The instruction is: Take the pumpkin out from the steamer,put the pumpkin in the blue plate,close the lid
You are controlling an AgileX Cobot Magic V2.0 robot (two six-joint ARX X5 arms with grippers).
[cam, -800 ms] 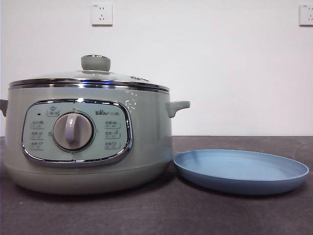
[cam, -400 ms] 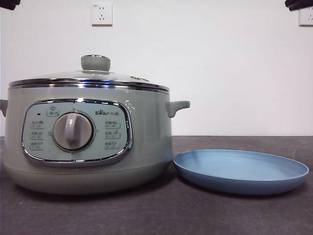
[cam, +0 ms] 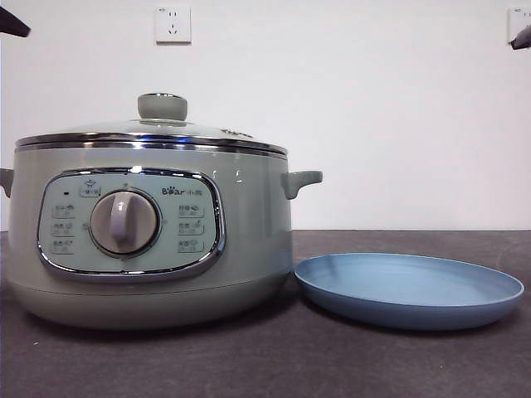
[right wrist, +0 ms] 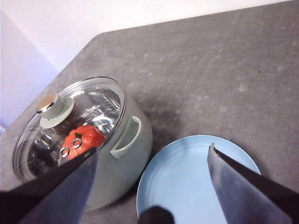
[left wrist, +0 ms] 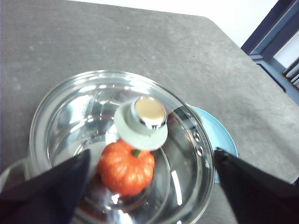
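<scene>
The steamer (cam: 149, 236) stands on the dark table (cam: 274, 365), the biggest thing in sight, with the lid (cam: 149, 133) seated square on its chrome rim and the pale knob (cam: 162, 106) upright on top. Just beside it, the rims close together, lies the blue plate (cam: 408, 290), bare. The pumpkin (left wrist: 125, 168) sits inside the pot and shows only through the glass, under the knob in the left wrist view and again in the right wrist view (right wrist: 83, 138).

A second ago the front view showed no arm at all; since then a black tip has appeared at each top corner and shifted slightly. So both arms have begun to stir, yet nothing on the table has been touched.

The left gripper (left wrist: 149, 186) hangs above the lid with its jaws spread wide, holding nothing. The right gripper (right wrist: 152, 186) hangs above the plate and pot, equally wide and empty.

The task looks to be at its start: the lid must come off first.
</scene>
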